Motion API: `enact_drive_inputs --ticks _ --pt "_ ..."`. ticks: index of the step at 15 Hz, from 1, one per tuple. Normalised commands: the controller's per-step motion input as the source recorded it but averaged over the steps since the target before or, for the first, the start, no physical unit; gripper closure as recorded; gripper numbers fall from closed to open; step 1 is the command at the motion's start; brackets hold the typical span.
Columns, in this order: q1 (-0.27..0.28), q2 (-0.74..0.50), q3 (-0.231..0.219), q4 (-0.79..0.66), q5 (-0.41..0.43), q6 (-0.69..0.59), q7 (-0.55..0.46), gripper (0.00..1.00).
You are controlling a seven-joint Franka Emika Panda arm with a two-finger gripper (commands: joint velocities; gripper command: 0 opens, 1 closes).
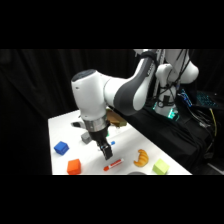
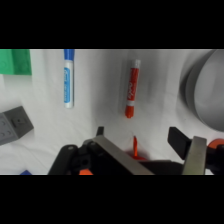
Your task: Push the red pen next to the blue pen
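Hand [image 2: 145, 145] low over the desk [image 2: 100, 115], fingers apart, holding nothing. Just ahead of the fingertips, red pen [image 2: 132, 88], long axis pointing away. Beside it, parallel but apart, blue pen [image 2: 69, 77]. Bare desk between them. Further out: green block [image 2: 15, 61], grey block [image 2: 14, 125], grey round object [image 2: 205, 90].

A robotics lab from where I sit, black curtains [image 1: 40, 85] behind my white table [image 1: 60, 130], cables and lit electronics [image 1: 172, 112] by the arm's base, toy blocks [image 1: 61, 147] scattered as test props
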Motion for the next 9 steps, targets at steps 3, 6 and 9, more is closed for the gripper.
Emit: enact_drive_inputs --ticks 3,6,9 --pt "0.108 0.30 0.031 0.35 -0.066 0.03 0.18 0.00" --pt "0.082 0.27 0.026 0.29 -0.054 0.04 0.16 0.00" --pt "0.065 0.23 0.019 0.22 -0.052 0.08 0.15 0.00"
